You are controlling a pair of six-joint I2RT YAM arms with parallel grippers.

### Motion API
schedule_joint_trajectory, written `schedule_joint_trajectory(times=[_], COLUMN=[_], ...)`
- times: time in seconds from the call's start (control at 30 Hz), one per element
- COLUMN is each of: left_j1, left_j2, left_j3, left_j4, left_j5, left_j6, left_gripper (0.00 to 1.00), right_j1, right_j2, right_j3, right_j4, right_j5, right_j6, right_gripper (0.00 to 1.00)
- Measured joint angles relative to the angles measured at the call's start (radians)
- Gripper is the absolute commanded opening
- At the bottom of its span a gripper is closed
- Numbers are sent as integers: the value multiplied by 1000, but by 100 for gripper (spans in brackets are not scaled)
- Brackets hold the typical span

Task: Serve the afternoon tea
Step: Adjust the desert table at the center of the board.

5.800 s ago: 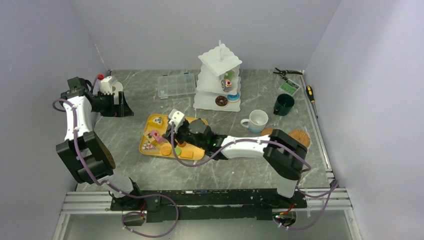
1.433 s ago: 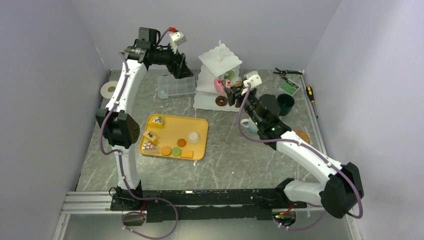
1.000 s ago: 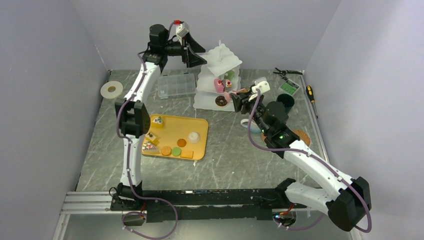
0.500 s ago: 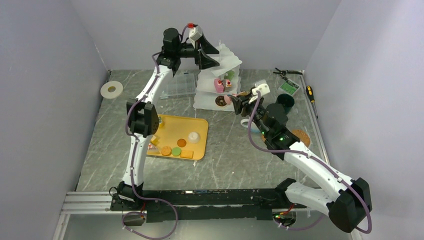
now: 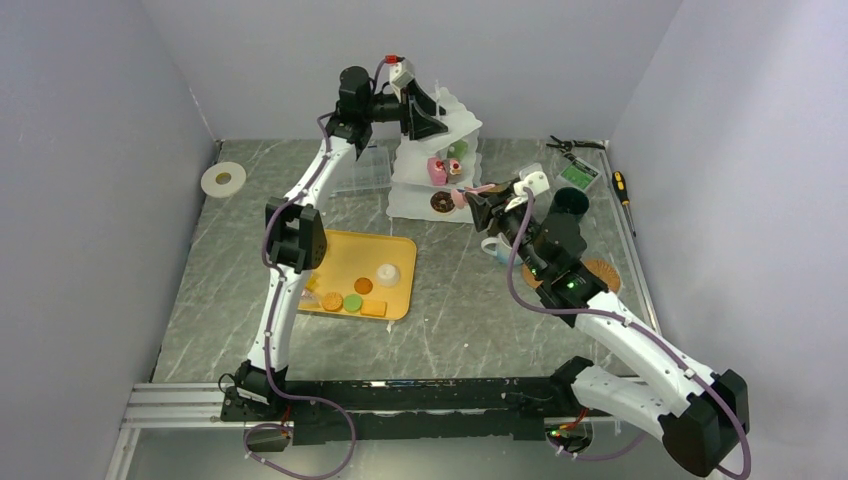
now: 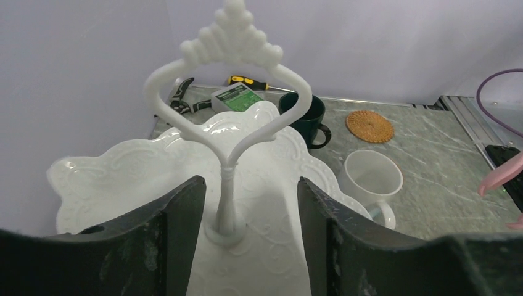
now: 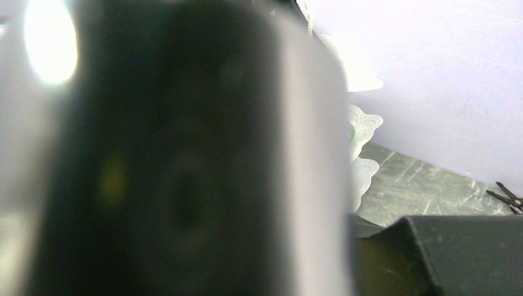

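Observation:
The white three-tier stand stands at the back centre. Its middle tier holds a pink cake slice, and its bottom tier holds a chocolate donut. My left gripper is open over the top tier. In the left wrist view the looped handle stands between its fingers, nearer the left one and touching neither. My right gripper holds the pink tongs, just right of the stand. The right wrist view is blocked by a dark blur. A white mug, a dark-green mug and a cork coaster are to the right.
A yellow tray at centre left holds several pastries, among them a white one. A clear compartment box lies behind my left arm. A white tape roll is at far left. Pliers and a screwdriver lie at back right.
My left arm swung right from the back left until its open gripper was over the stand's top. My right gripper left the pink cake slice on the middle tier and drew back right with the tongs.

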Motion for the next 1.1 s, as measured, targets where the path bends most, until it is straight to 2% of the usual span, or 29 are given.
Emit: schedule_joint_trajectory(times=[0.2, 0.3, 0.47, 0.77, 1.1], left_j1=[-1, -2, -2, -38, -111], left_j2=[2, 2, 2, -79, -273], left_j3=[1, 1, 0, -150, -472], left_j4=[38, 46, 53, 97, 172], left_j5=[-38, -48, -88, -241, -504], left_j6=[-13, -8, 5, 83, 209], left_gripper=[39, 22, 5, 3, 3], right_j1=[0, 0, 0, 0, 0], right_j2=[-2, -1, -1, -2, -13], right_j3=[-3, -5, -5, -9, -26], right_j4=[-1, -3, -5, -7, -8], right_j5=[-3, -5, -8, -8, -11], right_j6=[0, 0, 0, 0, 0], right_gripper=[48, 48, 47, 44, 42])
